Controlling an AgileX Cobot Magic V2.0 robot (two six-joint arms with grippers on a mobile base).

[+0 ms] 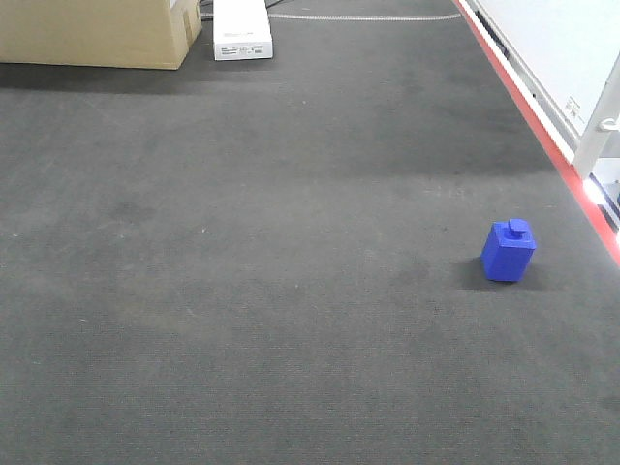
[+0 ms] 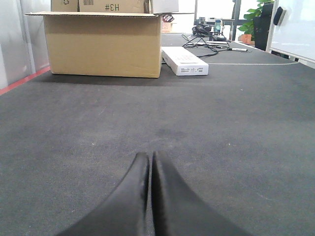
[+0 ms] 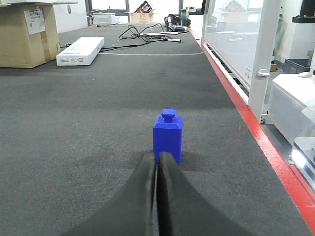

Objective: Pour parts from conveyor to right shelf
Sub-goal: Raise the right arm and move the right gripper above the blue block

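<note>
One of the parts, a small blue block with a round knob (image 1: 509, 251), stands upright on the dark ribbed conveyor (image 1: 271, 242), near its red edge strip (image 1: 542, 126). In the right wrist view the same blue part (image 3: 168, 135) stands just beyond my right gripper (image 3: 157, 158), whose black fingers are pressed together, empty. My left gripper (image 2: 149, 158) is also shut and empty, well above bare belt. The front view shows neither gripper. The right shelf is out of view.
A cardboard box (image 1: 97, 34) and a flat white box (image 1: 241, 31) sit at the belt's far left end. Cables (image 3: 147, 34) lie further back. A white post (image 3: 265, 54) and clear panel (image 3: 231, 34) run along the right edge beyond the red strip.
</note>
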